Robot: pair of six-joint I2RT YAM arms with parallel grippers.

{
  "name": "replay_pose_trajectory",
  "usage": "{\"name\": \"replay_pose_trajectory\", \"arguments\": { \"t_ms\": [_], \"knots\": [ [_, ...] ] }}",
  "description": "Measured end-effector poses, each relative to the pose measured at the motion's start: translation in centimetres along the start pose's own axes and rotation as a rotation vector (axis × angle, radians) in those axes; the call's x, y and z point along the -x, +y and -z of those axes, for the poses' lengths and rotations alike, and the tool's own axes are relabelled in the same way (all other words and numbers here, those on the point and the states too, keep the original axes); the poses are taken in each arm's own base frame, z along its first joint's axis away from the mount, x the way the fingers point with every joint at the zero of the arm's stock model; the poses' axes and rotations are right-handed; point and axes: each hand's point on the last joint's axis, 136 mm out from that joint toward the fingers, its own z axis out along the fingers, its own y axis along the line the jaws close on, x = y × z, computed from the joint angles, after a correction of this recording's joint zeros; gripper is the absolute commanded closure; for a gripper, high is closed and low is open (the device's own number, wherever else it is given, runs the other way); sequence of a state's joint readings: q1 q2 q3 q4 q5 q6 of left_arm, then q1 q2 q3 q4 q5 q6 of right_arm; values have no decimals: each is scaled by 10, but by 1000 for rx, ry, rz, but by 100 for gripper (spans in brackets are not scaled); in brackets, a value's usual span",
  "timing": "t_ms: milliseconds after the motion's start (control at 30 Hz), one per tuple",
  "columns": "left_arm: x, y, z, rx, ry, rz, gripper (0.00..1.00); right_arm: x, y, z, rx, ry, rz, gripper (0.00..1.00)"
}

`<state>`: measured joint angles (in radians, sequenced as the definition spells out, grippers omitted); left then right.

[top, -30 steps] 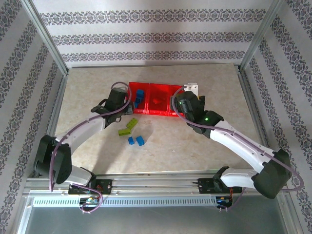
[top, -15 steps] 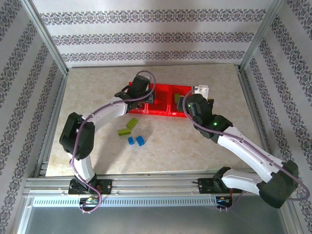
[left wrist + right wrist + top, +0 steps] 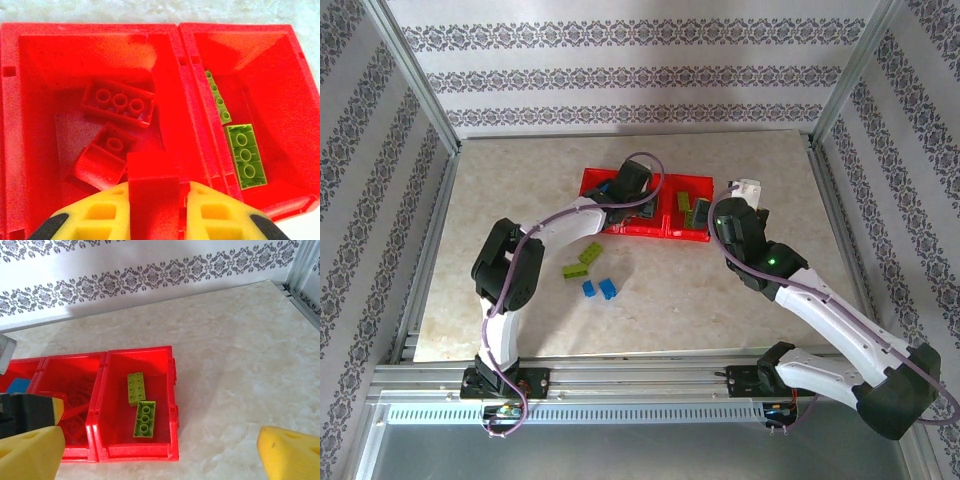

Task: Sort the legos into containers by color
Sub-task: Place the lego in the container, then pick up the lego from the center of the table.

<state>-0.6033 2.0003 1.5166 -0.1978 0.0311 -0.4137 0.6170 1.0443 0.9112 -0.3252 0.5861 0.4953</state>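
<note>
Legible markings: none found.
Looked over the red tray [image 3: 170, 75], the red brick [image 3: 152, 185] nearest the lens, the lime bricks [image 3: 245, 155] and the wallpaper [image 3: 150, 270]; found only repeating floral ornament on the wallpaper, stud tops too blurred to read, and no letter, number, brand or sign made out on any surface.

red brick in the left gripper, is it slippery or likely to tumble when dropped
Probably rigid: the red brick shows square edges in the shut left gripper. Its glossy flat sides may slip under a light pinch. Dropped, it would likely land tilted, like one loose brick already askew in the tray.
</note>
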Motion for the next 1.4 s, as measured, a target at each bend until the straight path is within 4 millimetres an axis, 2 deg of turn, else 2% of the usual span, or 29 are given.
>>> {"name": "replay_pose_trajectory", "arguments": {
  "t_ms": [233,667,1033,1200,1400],
  "knots": [
    [-9,-2,-7,-1,24,-6,79,-2,-1,0,-1,4,-2,2],
    [-15,-4,-11,-4,40,-10,60,-2,-2,-2,3,10,-8,2],
    [-14,-4,-9,-6,36,-9,56,-6,-3,-2,2,21,-4,2],
    [-16,-2,11,-3,21,-6,49,-7,-2,-2,4,23,-4,2],
    [-16,1,58,9,-39,3,35,-7,-2,-3,4,24,-4,2]
  ]
}}
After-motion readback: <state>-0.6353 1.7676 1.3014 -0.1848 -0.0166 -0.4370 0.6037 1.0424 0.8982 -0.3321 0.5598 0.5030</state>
